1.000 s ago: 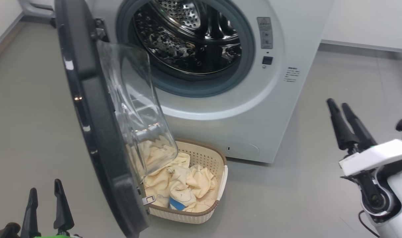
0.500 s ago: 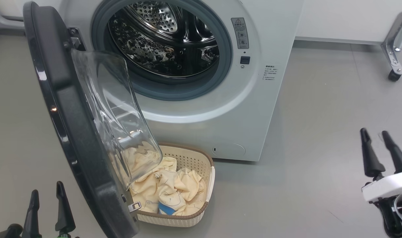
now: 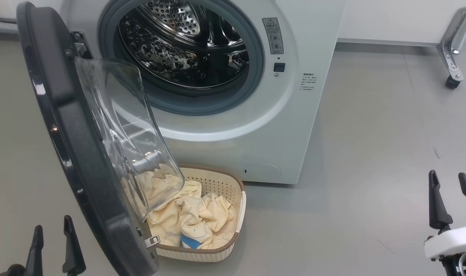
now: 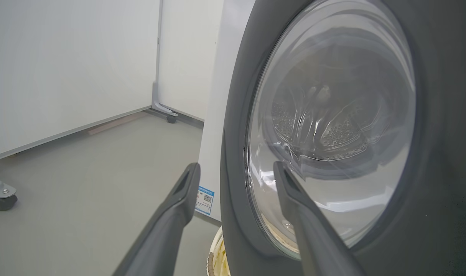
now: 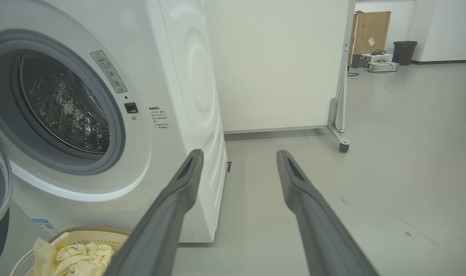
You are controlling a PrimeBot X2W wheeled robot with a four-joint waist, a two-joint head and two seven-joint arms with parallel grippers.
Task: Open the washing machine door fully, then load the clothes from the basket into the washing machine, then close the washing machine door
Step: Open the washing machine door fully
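Observation:
The washing machine (image 3: pixel 282 126) stands with its steel drum (image 3: pixel 186 50) exposed. Its door (image 3: pixel 75 145) is swung out to the left, glass bowl facing the opening. The basket (image 3: pixel 196 253) sits on the floor below the door, holding cream-yellow clothes (image 3: pixel 194 214) with a blue patch. My left gripper (image 3: pixel 52 223) is open at the lower left, outside the door. In the left wrist view its fingertips (image 4: pixel 190 170) straddle the door (image 4: pixel 440 115) rim without touching it. My right gripper (image 3: pixel 447 174) is open at the lower right, over bare floor. The right wrist view shows the machine (image 5: pixel 171 76), basket (image 5: pixel 102 233) and clothes (image 5: pixel 75 255).
Grey floor surrounds the machine. A white panel on a castered metal foot (image 3: pixel 451 82) stands behind and to the right, also a caster (image 5: pixel 344 147) in the right wrist view. A cardboard box (image 5: pixel 372 27) and dark bin (image 5: pixel 404 51) are far off. Another caster (image 4: pixel 2 197) stands at left.
The head camera has shifted, sliding the scene left. My right gripper has dropped back and lower, away from the machine front. The left gripper, door and basket have kept their places.

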